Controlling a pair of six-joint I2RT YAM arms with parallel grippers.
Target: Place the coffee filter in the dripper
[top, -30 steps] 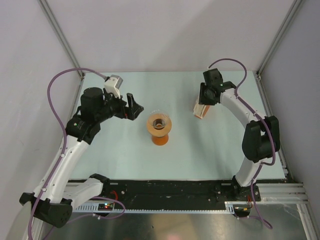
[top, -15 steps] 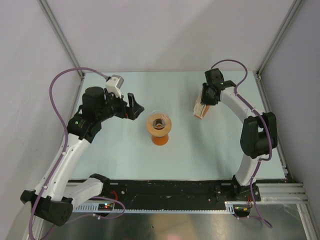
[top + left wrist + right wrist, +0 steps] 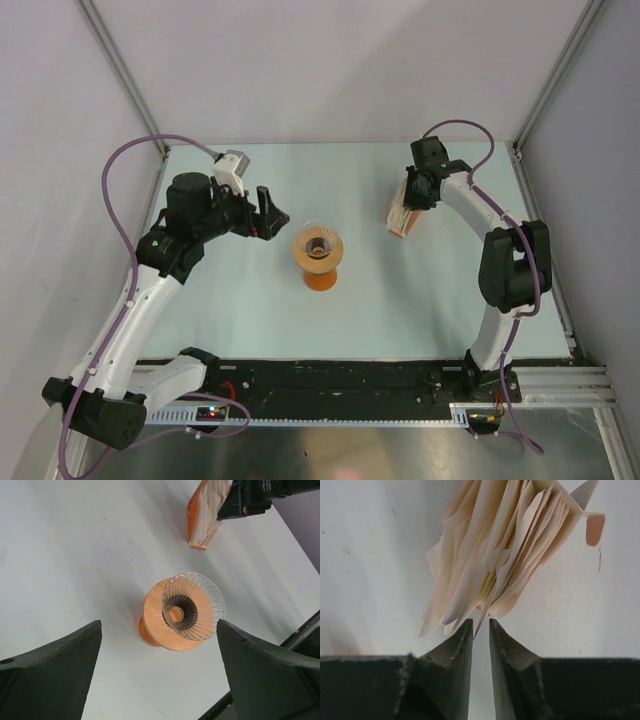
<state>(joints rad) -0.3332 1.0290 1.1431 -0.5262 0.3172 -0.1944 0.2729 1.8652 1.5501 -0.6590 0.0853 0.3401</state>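
Note:
The dripper (image 3: 318,245), a tan-brown ring with a dark centre hole, sits on an orange vessel (image 3: 322,278) mid-table. In the left wrist view the dripper (image 3: 192,612) shows a clear ribbed funnel, with nothing in it. My left gripper (image 3: 268,215) is open and empty, just left of the dripper and above the table; it frames the dripper in its own view (image 3: 158,630). My right gripper (image 3: 412,195) is at the leaning stack of filters (image 3: 400,215). Its jaws (image 3: 480,622) stand a narrow gap apart. One coffee filter's tip (image 3: 484,617) pokes between the fingertips.
The filter stack (image 3: 207,510) leans in an orange holder at the back right, with the right arm's dark wrist (image 3: 255,497) over it. Grey walls and metal posts close the table's back and sides. A black rail (image 3: 340,385) runs along the near edge.
My right gripper has moved down slightly at the filter stack, which looks unchanged. The left arm has barely moved.

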